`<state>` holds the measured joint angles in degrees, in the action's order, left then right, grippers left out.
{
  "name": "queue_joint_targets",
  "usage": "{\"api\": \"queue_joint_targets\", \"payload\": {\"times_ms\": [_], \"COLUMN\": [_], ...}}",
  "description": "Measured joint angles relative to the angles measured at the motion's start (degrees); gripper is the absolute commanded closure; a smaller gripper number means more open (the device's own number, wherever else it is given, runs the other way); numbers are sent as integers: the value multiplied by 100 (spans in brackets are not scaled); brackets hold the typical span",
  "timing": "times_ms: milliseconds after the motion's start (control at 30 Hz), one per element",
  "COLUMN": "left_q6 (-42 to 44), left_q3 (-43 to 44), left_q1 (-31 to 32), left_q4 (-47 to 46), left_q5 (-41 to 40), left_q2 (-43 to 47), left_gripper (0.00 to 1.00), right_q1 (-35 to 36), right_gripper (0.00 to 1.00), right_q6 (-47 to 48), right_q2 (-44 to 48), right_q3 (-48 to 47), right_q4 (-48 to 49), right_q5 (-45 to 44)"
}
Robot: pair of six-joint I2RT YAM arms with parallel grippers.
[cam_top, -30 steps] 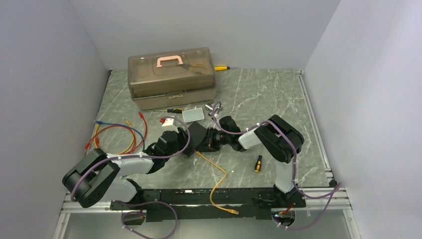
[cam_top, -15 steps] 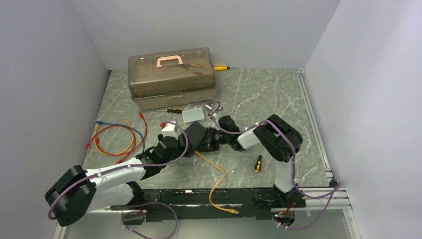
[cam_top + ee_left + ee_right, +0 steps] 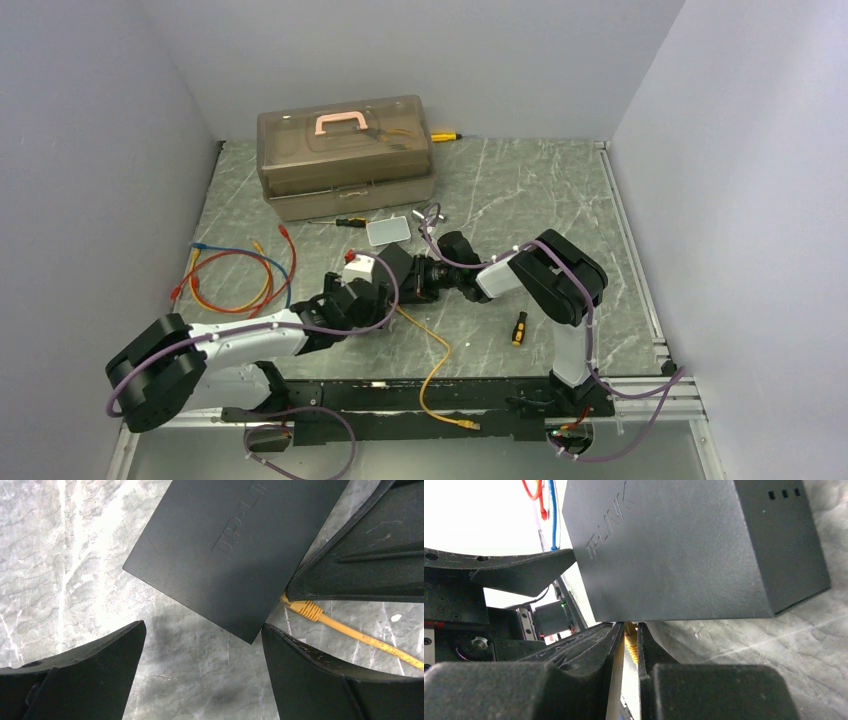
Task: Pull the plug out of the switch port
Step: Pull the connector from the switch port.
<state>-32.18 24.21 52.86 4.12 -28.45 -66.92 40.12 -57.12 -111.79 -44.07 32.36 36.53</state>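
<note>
Right gripper [image 3: 630, 630] is pinching the yellow plug [image 3: 630, 645] where it is sitting in the switch [image 3: 684, 550], ready for pulling. Left gripper [image 3: 203, 630] is hanging spread wide over the switch corner lying on the table [image 3: 60, 555], probably to hold it down.

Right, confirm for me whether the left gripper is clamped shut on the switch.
No: the left wrist view shows the left gripper wide open, only a corner of the switch lying between its fingers.
</note>
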Motion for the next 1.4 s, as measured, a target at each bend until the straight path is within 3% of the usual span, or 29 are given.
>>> {"api": "queue_joint_targets", "payload": {"times_ms": [367,1400], "left_q6": [146,-343], "left_q3": [256,293], "left_q1": [11,48], "left_q4": [-46,-428], "left_q5": [-11,-308], "left_q2": [-658,-1019], "left_gripper": [10,10], "right_q1": [0,-20], "right_gripper": [100,100], "right_q6": [105,1121], "right_q2": [0,-50], "right_q3": [-46,-201], "right_q4": [-74,-710], "right_q5": [57,737]}}
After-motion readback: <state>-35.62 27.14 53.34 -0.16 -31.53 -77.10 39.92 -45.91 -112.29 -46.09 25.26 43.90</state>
